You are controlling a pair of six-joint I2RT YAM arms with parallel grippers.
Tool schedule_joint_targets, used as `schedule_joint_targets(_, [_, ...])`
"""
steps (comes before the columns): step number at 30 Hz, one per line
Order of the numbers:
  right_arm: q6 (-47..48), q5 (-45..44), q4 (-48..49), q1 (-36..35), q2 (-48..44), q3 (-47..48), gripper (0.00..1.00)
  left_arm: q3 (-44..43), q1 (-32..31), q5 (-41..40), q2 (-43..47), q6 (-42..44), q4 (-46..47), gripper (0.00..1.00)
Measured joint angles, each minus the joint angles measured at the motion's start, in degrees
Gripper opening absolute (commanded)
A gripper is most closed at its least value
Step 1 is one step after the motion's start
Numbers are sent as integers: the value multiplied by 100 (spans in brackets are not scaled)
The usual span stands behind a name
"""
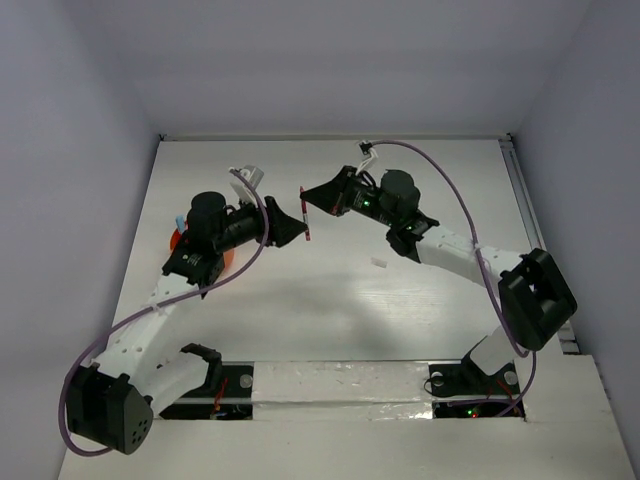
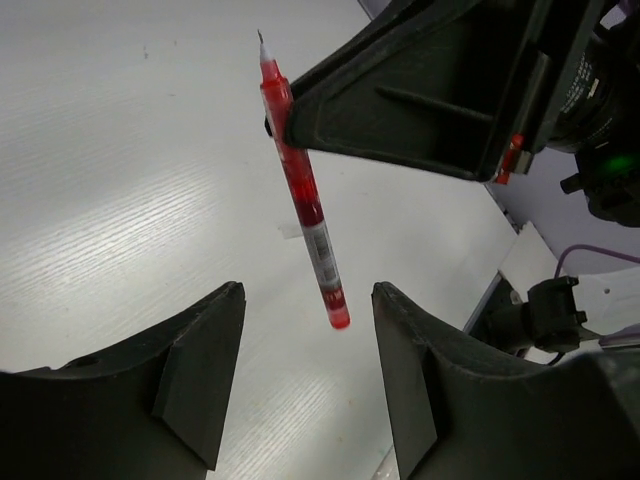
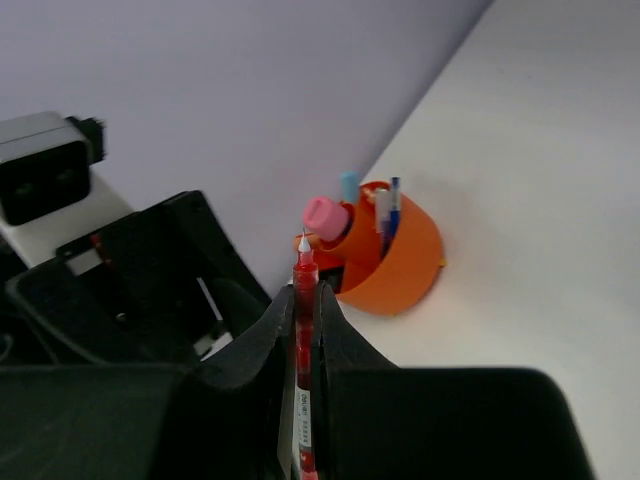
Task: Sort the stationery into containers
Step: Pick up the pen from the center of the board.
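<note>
There is one red pen (image 2: 305, 190), over the middle of the one table (image 1: 330, 330). One orange pot (image 3: 400, 262) stands at the table's left side. Three items clearly stick out of it: one pink-capped tube (image 3: 323, 214), one pale blue cap (image 3: 348, 186) and one blue pen (image 3: 394, 200). A whitish stick beside the blue pen may be a fourth. One small white bit (image 1: 380, 263) lies right of centre. There are two grippers, the left gripper (image 2: 308, 295) and the right gripper (image 3: 305, 292).
</note>
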State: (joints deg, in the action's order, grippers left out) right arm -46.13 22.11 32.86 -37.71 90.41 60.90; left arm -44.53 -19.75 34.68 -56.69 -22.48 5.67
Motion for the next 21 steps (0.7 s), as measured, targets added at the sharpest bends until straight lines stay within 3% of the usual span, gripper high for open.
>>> schedule_joint_targets(7, [-240, 61, 505, -284, 48, 35, 0, 2, 0, 203, -133, -155, 249, 41])
schedule_joint_targets(11, [-352, 85, 704, -328, 144, 57, 0, 4, 0, 282, -170, -245, 306, 18])
schedule_joint_targets(13, [-380, 83, 787, -328, 179, 57, 0, 4, 0, 308, -168, -260, 367, 17])
schedule_joint_targets(17, [-382, 35, 911, -328, 177, 52, 0, 4, 0, 308, -168, -275, 446, 33])
schedule_joint_targets(21, [-374, -85, 1010, -328, 122, 31, 0, 7, 0, 319, -168, -295, 444, 32])
